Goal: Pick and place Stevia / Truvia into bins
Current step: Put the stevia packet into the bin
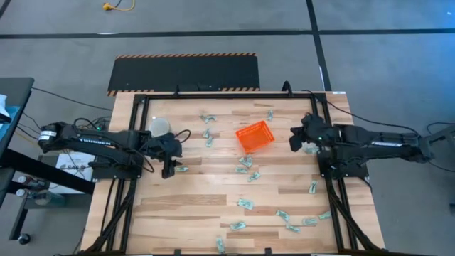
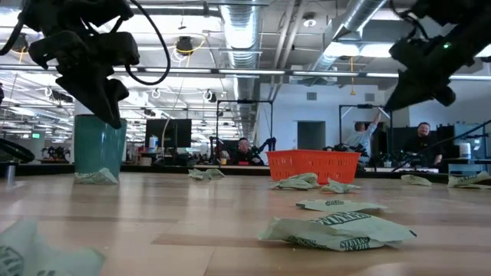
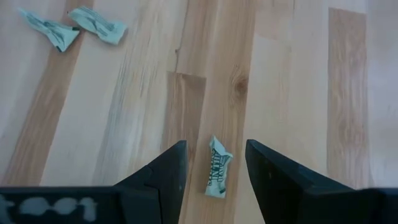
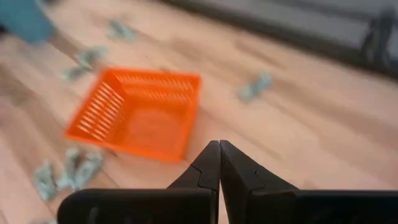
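Many pale green and white sweetener packets lie flat on the wooden table, among them a cluster (image 1: 246,166) just in front of the orange tray (image 1: 255,136). The tray stands on the table right of centre and also shows in the right wrist view (image 4: 140,112). My left gripper (image 1: 170,168) is open above the table's left part. One packet (image 3: 217,175) lies on the wood below the gap between its fingers, untouched. My right gripper (image 1: 294,139) is shut and empty, hovering just right of the tray; it also shows in its own wrist view (image 4: 219,152).
A round white and light-blue cup (image 1: 161,126) stands on the table behind my left gripper. More packets lie at the far side (image 1: 207,119), along the right edge (image 1: 313,187) and near the front edge (image 1: 288,220). People sit in the room beyond the table (image 2: 244,149).
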Tool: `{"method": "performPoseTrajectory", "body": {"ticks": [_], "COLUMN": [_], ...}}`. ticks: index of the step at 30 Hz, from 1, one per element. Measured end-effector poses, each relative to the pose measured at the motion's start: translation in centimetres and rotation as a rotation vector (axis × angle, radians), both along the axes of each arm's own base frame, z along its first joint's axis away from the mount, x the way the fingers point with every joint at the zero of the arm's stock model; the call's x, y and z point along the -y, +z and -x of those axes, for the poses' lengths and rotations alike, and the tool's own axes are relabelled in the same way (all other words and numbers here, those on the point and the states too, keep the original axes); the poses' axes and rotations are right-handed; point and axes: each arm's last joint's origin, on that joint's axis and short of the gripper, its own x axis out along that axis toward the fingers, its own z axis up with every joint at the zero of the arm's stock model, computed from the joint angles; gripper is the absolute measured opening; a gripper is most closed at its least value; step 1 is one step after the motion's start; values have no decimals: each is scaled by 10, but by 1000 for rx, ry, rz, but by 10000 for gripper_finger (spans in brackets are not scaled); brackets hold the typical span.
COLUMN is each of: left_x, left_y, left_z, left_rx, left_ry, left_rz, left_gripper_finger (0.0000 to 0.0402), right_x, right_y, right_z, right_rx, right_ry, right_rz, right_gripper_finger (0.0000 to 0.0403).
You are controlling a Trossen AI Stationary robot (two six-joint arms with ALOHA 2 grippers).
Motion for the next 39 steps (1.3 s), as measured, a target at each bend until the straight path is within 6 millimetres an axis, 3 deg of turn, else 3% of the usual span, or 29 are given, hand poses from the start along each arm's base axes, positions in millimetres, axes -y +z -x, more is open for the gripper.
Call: {"method": "performPoseTrajectory", "body": {"ticks": [11, 22, 39], "left_x": [0, 0, 0], "left_y": [-2, -2, -2], "left_z": [2, 3, 3], "left_rx": [-31, -33, -33], "left_ry": [29, 38, 43], "left_rz": [21, 28, 33], "left_gripper_finger": [154, 154, 154], "right_x": [25, 59, 73], "right_y": [-10, -47, -77], "right_z": [-20, -30, -43], "right_rx": [-406, -668, -774], "right_ry": [-74, -38, -6], "right_rz": [-249, -435, -484], "right_gripper_finger": [0, 8, 179]}}
